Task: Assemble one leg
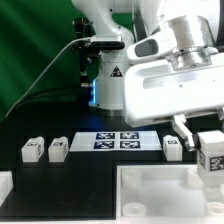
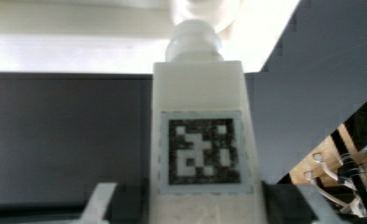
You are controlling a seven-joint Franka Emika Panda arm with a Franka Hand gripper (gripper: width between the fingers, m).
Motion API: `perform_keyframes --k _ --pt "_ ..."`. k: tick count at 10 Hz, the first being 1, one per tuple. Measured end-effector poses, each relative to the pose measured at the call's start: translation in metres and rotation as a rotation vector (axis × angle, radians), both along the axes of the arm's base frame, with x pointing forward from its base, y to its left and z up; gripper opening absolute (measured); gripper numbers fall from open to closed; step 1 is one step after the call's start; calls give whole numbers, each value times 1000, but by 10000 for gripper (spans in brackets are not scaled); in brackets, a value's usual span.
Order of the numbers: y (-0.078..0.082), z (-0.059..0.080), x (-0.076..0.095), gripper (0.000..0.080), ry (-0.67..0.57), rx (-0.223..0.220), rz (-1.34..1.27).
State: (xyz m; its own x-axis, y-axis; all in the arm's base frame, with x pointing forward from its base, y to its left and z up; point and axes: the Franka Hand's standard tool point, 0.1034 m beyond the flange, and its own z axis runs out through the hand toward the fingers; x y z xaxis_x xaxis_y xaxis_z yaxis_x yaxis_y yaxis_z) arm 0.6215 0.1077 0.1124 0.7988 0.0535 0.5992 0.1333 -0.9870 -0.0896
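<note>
Hand (image 1: pixel 207 138) apparently clamped on leg (image 2: pixel 203 100), above panel (image 1: pixel 150 192); three spare legs (image 1: pixel 58 150) flank marker board (image 1: pixel 115 140).

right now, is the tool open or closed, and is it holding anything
tool: closed, holding one leg, tag face toward the wrist camera.

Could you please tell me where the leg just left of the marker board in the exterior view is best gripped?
Probably from straight above, closing on the two side faces of that leg near its middle. It lies flat, tag showing, with gaps to the neighbouring leg and the marker board on either side.
</note>
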Motion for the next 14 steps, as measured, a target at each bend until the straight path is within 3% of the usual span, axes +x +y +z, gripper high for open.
perform_keyframes --k 3,7,14 --pt "-4 -8 -1 292 12 -4 -1" --pt "6 -15 0 292 17 1 11" --pt "5 -24 -1 292 18 4 0"
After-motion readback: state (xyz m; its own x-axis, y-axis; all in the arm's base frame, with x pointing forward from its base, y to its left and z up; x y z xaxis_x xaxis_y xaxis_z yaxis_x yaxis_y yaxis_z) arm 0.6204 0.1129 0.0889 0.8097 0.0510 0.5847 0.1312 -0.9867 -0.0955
